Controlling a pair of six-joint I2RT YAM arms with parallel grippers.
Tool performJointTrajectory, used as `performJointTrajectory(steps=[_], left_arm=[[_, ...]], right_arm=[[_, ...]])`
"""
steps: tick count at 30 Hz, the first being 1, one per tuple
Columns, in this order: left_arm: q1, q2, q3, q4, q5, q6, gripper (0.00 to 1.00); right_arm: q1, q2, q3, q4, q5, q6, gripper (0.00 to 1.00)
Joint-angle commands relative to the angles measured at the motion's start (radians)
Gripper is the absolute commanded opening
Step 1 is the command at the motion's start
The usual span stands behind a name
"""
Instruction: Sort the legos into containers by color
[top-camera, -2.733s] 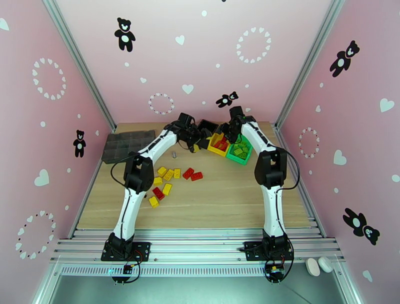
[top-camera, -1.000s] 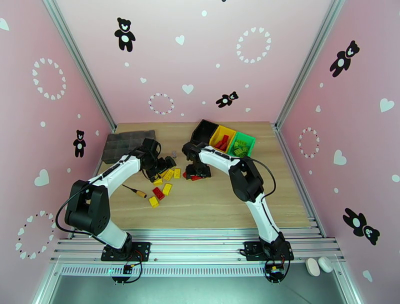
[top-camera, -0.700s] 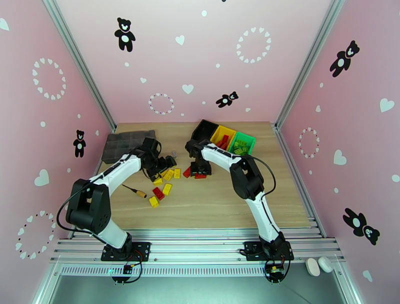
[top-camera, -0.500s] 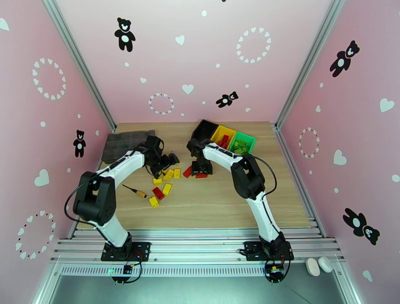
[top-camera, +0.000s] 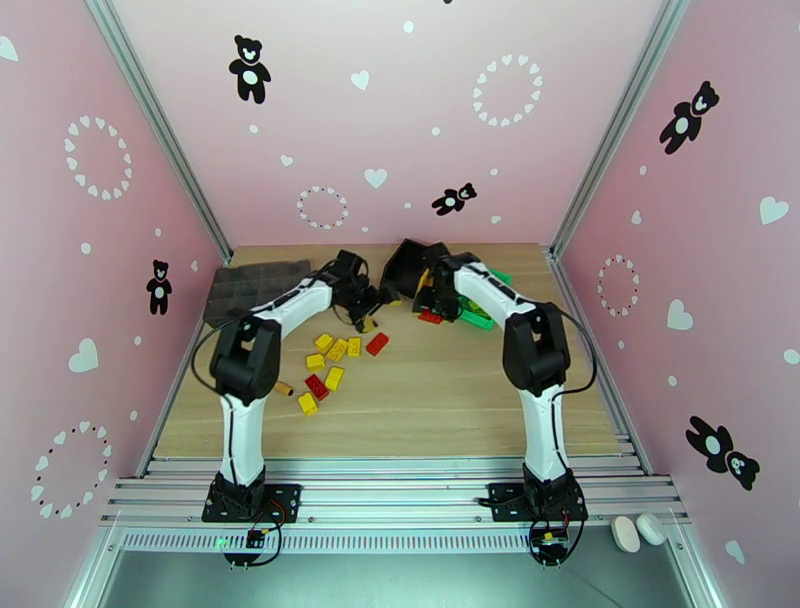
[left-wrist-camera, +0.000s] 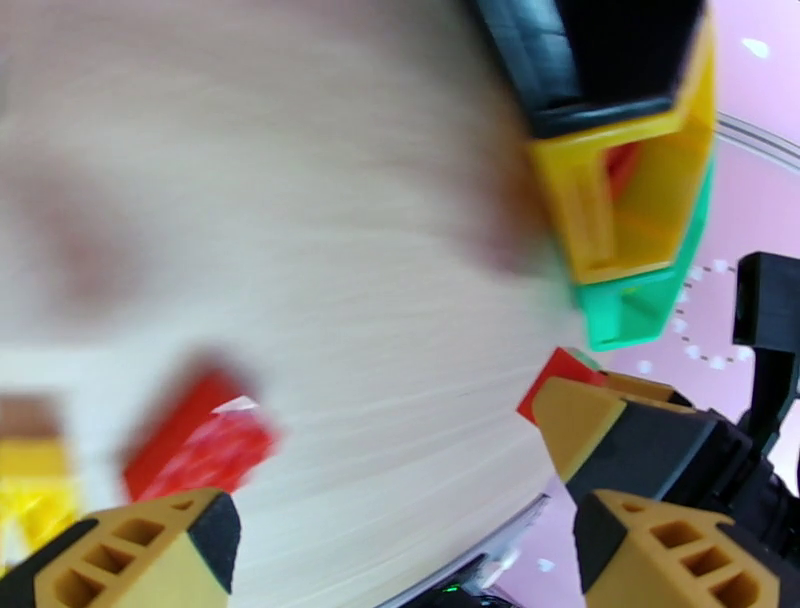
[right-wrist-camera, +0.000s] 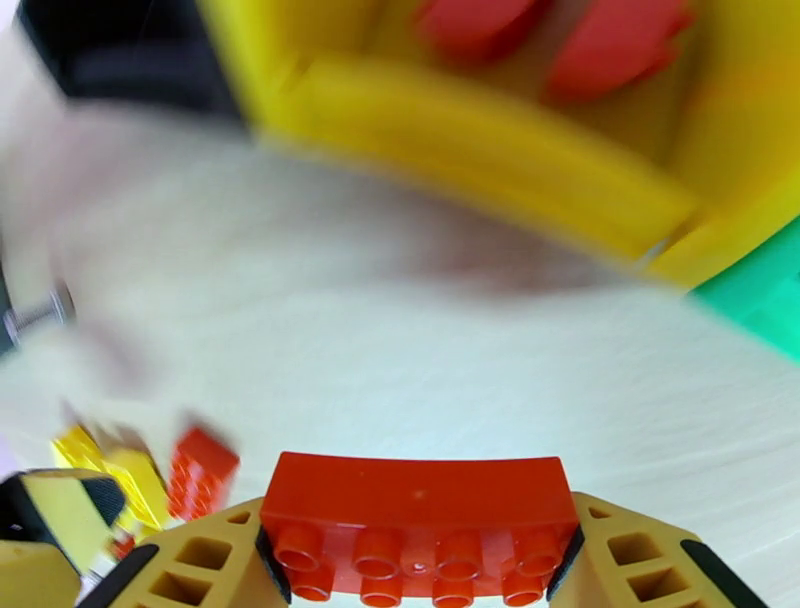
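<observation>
right gripper (right-wrist-camera: 425, 562) clamps a red brick (right-wrist-camera: 418, 498) just short of the yellow bin (right-wrist-camera: 480, 140), which holds reds; next, likely lift over the wall and release. left gripper (left-wrist-camera: 400, 546) hangs spread and empty beyond the loose bricks (top-camera: 335, 365).

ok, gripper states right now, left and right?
Left gripper: open, empty.
Right gripper: closed, holding a red lego.

A blurry red lego (left-wrist-camera: 200, 445) lay on the table (left-wrist-camera: 330, 250) — the black, yellow and green bins (left-wrist-camera: 582, 195) stood well apart from it.
</observation>
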Motion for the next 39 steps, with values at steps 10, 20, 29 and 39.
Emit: performJointTrajectory(steps=[10,20,29,39], left_arm=[[-0.032,0.211,0.419,-0.016,0.077,-0.131,0.94],[-0.032,0.163,0.402,-0.083,0.024,-0.074,0.94],[-0.032,0.041,0.296,-0.212,-0.111,0.080,0.92],[-0.025,-0.084,0.127,-0.363,-0.284,0.267,0.86]], right_arm=[[-0.176,0.119,0.291,0.061,-0.171,0.098,0.54],[-0.217,0.228,0.466,0.052,-0.218,0.123,0.78],[-0.189,0.165,0.441,0.012,-0.193,0.050,0.79],[-0.049,0.020,0.250,-0.065,-0.101,-0.074,0.76]])
